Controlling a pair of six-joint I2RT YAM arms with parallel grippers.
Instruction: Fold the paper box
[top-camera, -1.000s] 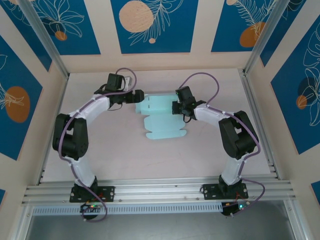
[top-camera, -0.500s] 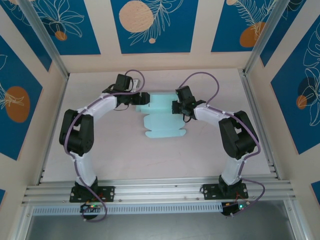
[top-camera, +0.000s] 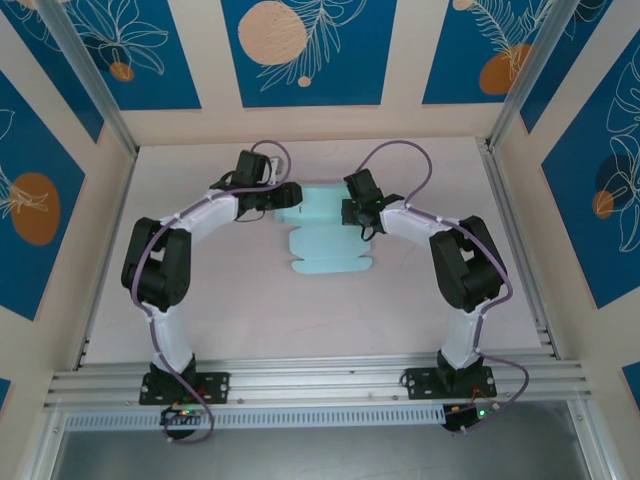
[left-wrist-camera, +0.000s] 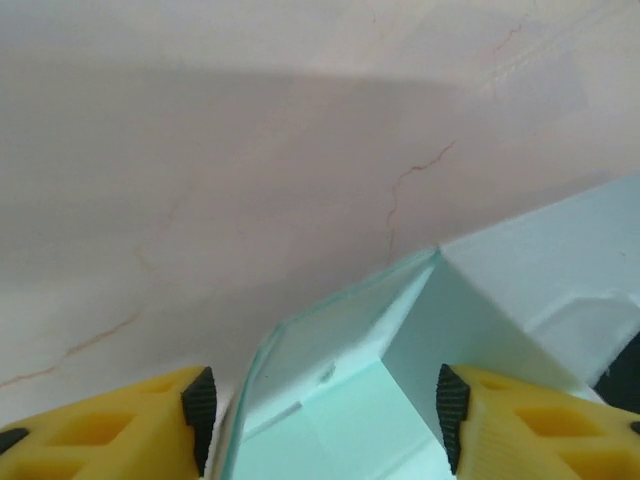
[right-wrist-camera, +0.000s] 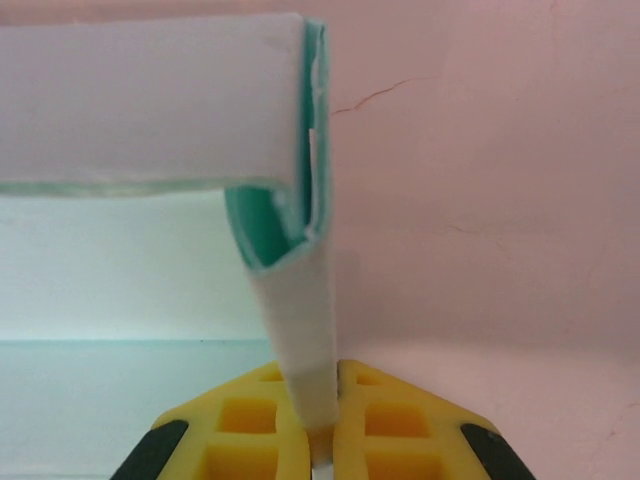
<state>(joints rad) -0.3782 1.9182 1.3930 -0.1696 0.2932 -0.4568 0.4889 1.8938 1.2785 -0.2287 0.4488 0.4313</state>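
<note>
The pale aqua paper box (top-camera: 322, 235) lies mid-table, its far part folded up into walls and its near flaps flat. My left gripper (top-camera: 288, 194) is at the box's far-left corner. In the left wrist view its jaws (left-wrist-camera: 326, 412) stand open astride that raised corner (left-wrist-camera: 345, 395), with the left pad (left-wrist-camera: 200, 415) a little clear of the card edge. My right gripper (top-camera: 351, 212) is at the box's right end. There it is shut (right-wrist-camera: 322, 440) on an upright side flap (right-wrist-camera: 300, 330) that curls over at the top beside the box wall (right-wrist-camera: 150, 100).
An aluminium rail (top-camera: 320, 380) runs along the near edge, with both arm bases on it. Slanted frame posts (top-camera: 95, 90) and patterned wall panels (top-camera: 300, 50) close in the sides and back. Pale tabletop (top-camera: 320, 315) stretches between the box and the rail.
My left arm reached right until its jaws came over the box's far-left corner, and the jaws narrowed. The right gripper shifted slightly left, still holding its flap.
</note>
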